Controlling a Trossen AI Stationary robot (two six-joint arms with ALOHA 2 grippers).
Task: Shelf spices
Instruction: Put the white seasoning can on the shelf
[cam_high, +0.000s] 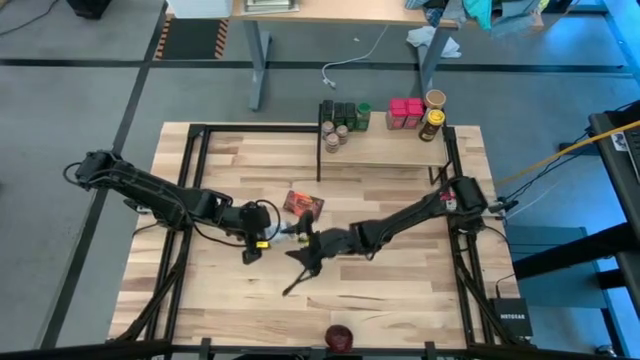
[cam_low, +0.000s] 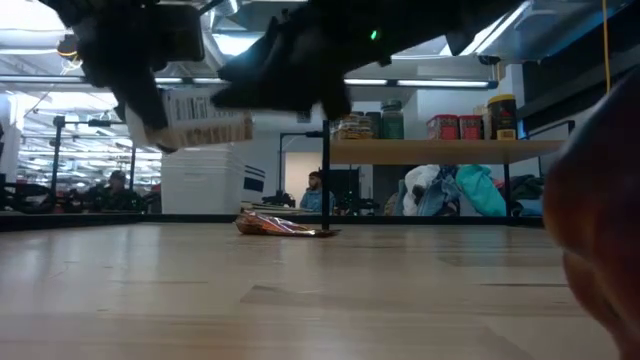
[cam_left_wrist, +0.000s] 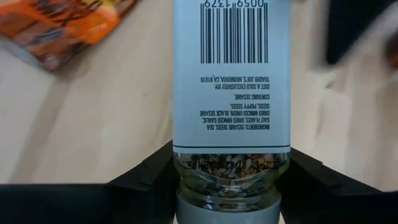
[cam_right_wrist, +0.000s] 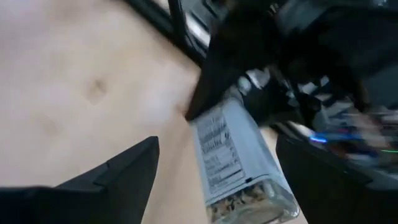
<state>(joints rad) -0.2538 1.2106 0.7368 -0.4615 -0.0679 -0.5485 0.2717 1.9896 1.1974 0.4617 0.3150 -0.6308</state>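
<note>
The left claw (cam_high: 262, 240) grips a labelled seasoning jar (cam_left_wrist: 231, 81) by its capped end, lifted off the bench at frame centre — its long axis running toward the right claw (cam_high: 300, 238), whose fingers stand spread around the jar's far end without closing.

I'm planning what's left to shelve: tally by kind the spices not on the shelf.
Labelled glass jar, in the left gripper, right gripper open beside it: 1
Total: 1
</note>
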